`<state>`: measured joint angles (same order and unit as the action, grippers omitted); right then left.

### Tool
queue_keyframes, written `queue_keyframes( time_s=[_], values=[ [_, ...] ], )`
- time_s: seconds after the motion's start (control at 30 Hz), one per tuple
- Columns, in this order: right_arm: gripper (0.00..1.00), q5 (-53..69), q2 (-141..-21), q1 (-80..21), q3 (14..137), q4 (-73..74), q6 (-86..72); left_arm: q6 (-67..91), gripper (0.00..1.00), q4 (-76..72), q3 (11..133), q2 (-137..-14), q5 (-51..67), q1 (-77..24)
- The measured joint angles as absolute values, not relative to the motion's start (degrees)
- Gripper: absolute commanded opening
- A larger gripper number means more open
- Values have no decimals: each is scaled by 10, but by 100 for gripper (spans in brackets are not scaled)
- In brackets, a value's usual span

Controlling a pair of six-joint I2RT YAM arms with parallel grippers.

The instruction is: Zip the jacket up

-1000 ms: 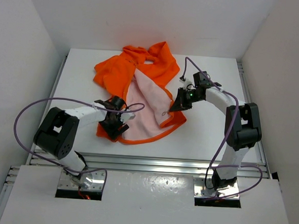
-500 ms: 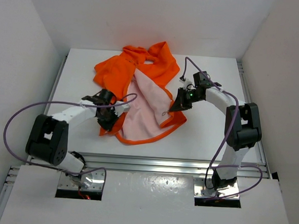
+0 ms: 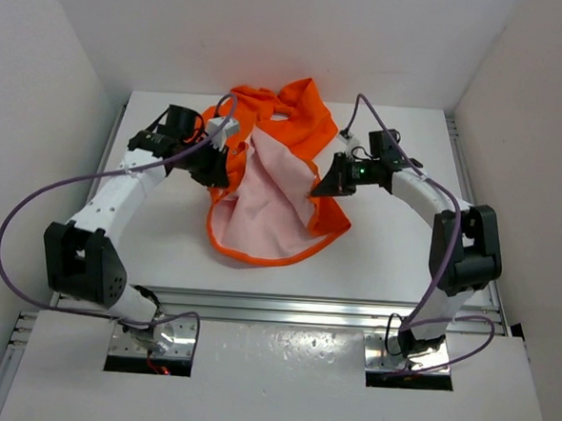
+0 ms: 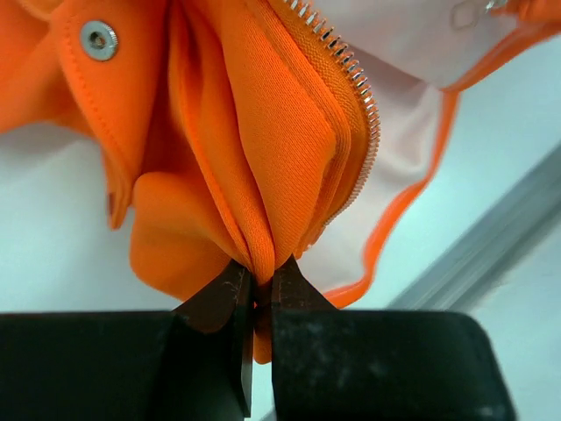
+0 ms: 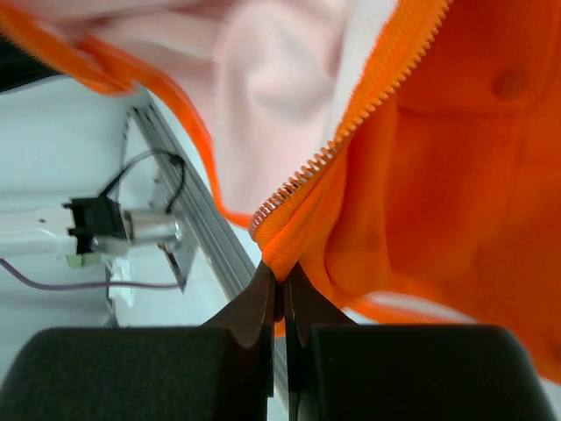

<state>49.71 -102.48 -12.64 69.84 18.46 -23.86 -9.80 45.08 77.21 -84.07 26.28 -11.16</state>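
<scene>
The orange jacket (image 3: 296,126) lies open mid-table, its pale pink lining (image 3: 262,209) facing up. My left gripper (image 3: 217,168) is shut on a bunched fold of the jacket's left front edge; the left wrist view has orange cloth (image 4: 263,175) pinched between the jaws, metal zipper teeth (image 4: 346,70) running up beside it and a snap (image 4: 98,39) at top left. My right gripper (image 3: 323,184) is shut on the jacket's right front edge; in the right wrist view the zipper teeth (image 5: 351,132) end just above the jaws. The zipper's slider shows at the top right of the left wrist view.
White walls stand on three sides of the white table (image 3: 393,246). An aluminium rail (image 3: 285,306) runs along the near edge. Purple cables (image 3: 33,205) loop from both arms. The jacket's hem (image 3: 259,259) hangs towards the rail.
My left gripper closed on the jacket's lower left edge, then carried it up and back. The lining has bunched towards the middle. The right gripper shifted slightly back and left.
</scene>
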Motion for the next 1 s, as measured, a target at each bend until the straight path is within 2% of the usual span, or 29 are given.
queue_keyframes(
  time_s=[0.3, 0.47, 0.67, 1.0],
  values=[
    [0, 502, -971, -153, 641, -34, -356, 103, 0, 433, 847, -986, 359, -112],
    [0, 502, -974, -161, 588, -159, -427, 223, 0, 331, 806, -973, 414, -108],
    [0, 524, -993, -169, 579, -267, -483, 326, 0, 139, 673, -903, 458, -104],
    [0, 640, -991, -189, 562, -353, -455, 349, 0, 1, 659, -903, 542, -101]
  ],
)
